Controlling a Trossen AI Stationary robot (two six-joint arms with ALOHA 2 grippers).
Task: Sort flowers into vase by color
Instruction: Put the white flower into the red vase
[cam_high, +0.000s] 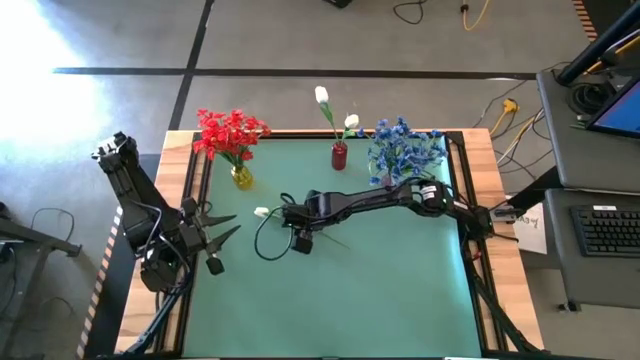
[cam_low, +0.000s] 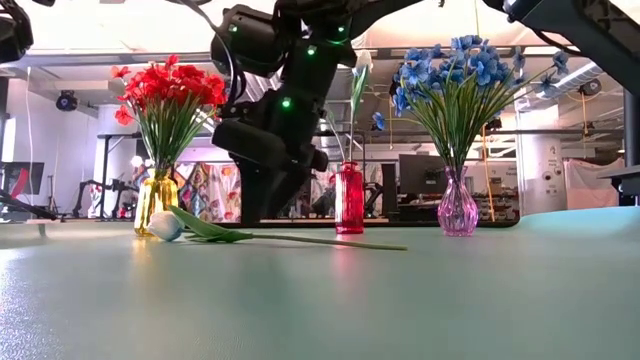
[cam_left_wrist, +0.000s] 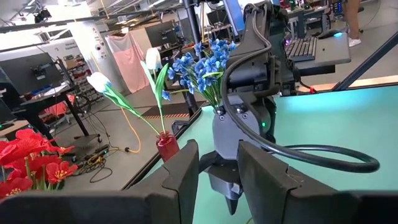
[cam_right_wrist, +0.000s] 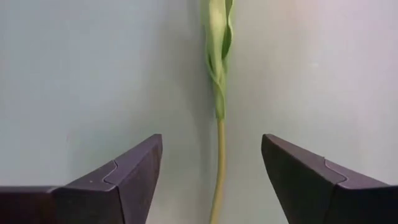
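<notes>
Straddling tulip stem (cam_right_wrist: 219, 155), right end effector (cam_right_wrist: 211, 180) spread, bud (cam_low: 165, 226) low- and high-view-only

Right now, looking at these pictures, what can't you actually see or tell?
- White tulip on the mat: in the right wrist view its bud is cut off by the top edge; only stem and leaf show.
- Right gripper: in the low view the gap between its fingers doesn't show.
- Red vase: in the low view the arm hides the tulips in it.
</notes>
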